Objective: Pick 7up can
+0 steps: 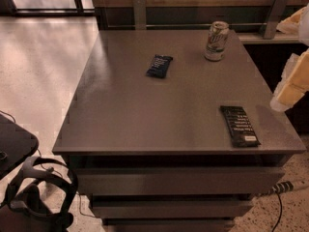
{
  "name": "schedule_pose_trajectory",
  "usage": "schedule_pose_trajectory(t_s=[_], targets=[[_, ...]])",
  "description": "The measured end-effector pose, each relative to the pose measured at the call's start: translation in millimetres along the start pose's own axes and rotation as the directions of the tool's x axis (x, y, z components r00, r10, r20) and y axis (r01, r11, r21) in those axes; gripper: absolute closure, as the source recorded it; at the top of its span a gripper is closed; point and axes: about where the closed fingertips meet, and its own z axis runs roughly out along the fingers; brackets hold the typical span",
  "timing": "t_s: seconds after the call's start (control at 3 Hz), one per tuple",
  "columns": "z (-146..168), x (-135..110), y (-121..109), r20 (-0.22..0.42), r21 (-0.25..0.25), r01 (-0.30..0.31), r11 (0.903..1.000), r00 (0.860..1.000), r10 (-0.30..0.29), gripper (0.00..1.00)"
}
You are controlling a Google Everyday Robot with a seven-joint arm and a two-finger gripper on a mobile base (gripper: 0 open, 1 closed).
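The 7up can (216, 41) stands upright near the far right corner of the grey table (159, 110). It has a pale body with green lettering and a shiny top. My gripper (291, 83) shows as a pale whitish-yellow shape at the right edge of the camera view. It hangs beside the table's right side, to the right of the can and nearer the camera, apart from it.
A dark blue snack wrapper (159, 65) lies at the table's far middle. A flat black wrapper (239, 125) lies near the front right edge. Drawers (178, 180) sit below the tabletop. A headset (36, 197) and a cable (282, 187) lie on the floor.
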Motion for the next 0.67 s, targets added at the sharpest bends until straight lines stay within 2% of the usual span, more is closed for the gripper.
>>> schedule_pose_trajectory(t_s=[0.33, 0.67], targets=[[8.5, 25.1, -52.7, 0.186, 0.100, -0.095, 0.9905, 0.980, 0.075, 0.00], [17.3, 37.6, -95.1, 0.364, 0.177, -0.182, 0.9672, 0.925, 0.108, 0.00]])
